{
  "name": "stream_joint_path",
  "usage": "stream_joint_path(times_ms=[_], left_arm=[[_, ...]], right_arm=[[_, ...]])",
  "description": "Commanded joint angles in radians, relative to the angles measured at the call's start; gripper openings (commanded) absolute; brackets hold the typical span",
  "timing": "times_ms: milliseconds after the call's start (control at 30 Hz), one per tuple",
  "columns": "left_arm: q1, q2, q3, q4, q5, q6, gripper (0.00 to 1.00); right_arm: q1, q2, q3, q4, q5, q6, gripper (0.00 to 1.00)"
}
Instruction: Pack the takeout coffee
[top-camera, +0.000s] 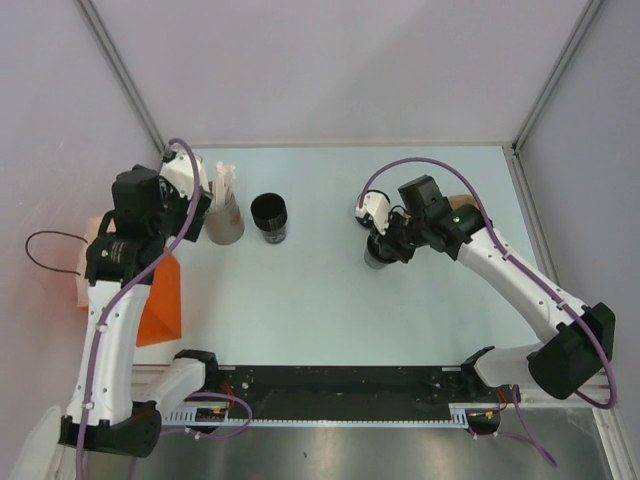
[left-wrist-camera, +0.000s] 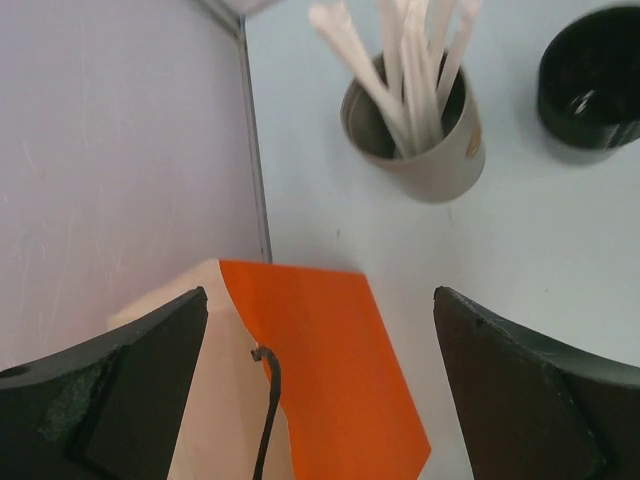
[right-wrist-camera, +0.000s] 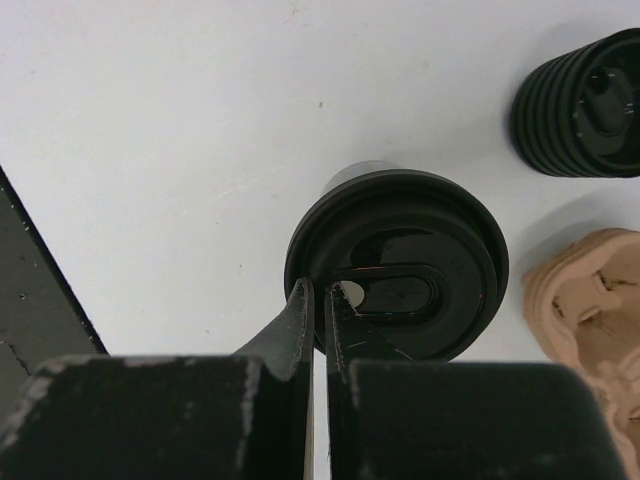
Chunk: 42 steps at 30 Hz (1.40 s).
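Two things sit near takeout coffee (right-wrist-camera: 395, 262): ribbed object (right-wrist-camera: 584, 104), tan tray (right-wrist-camera: 590, 312)

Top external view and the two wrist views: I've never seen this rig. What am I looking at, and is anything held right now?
The top view looks down on a table with two robot arms bolted at its near edge. The left arm carries its own camera. That camera looks past the arm's wide-open jaws at an orange bag, a grey cup of white straws and a lidless black cup. The right arm has a camera too. Its jaws are shut, with their tips at the near rim of the lidded black coffee cup; whether they pinch the lid I cannot tell. Nearby lie a ribbed black object and a beige moulded piece.
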<state>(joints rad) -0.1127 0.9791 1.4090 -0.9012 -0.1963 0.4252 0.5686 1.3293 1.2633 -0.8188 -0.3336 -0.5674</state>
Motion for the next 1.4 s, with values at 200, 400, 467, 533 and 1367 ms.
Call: stream_joint_path(times_ms=[200,400,467,533,1367], left_arm=[[0.139,-0.057,-0.111,0.045,-0.064,0.055,0.77],[0.139,-0.063,-0.091,0.018,-0.065,0.047,0.29],[0.137,-0.069,-0.088,0.012,-0.061,0.049,0.15],[0.139,-0.072,-0.082,0.002,-0.045,0.044,0.00],[-0.341,-0.037,-0.062,-0.073,0.066,-0.006,0.00]], right_arm=[[0.020,-0.054,-0.054,0.055,-0.025,0.011,0.00],[0.022,-0.061,-0.065,0.063,-0.021,0.012,0.00],[0.022,-0.067,-0.068,0.066,-0.019,0.012,0.00],[0.022,-0.070,-0.070,0.067,-0.019,0.012,0.00],[-0.064,-0.117,-0.073,0.104,-0.021,0.040,0.00]])
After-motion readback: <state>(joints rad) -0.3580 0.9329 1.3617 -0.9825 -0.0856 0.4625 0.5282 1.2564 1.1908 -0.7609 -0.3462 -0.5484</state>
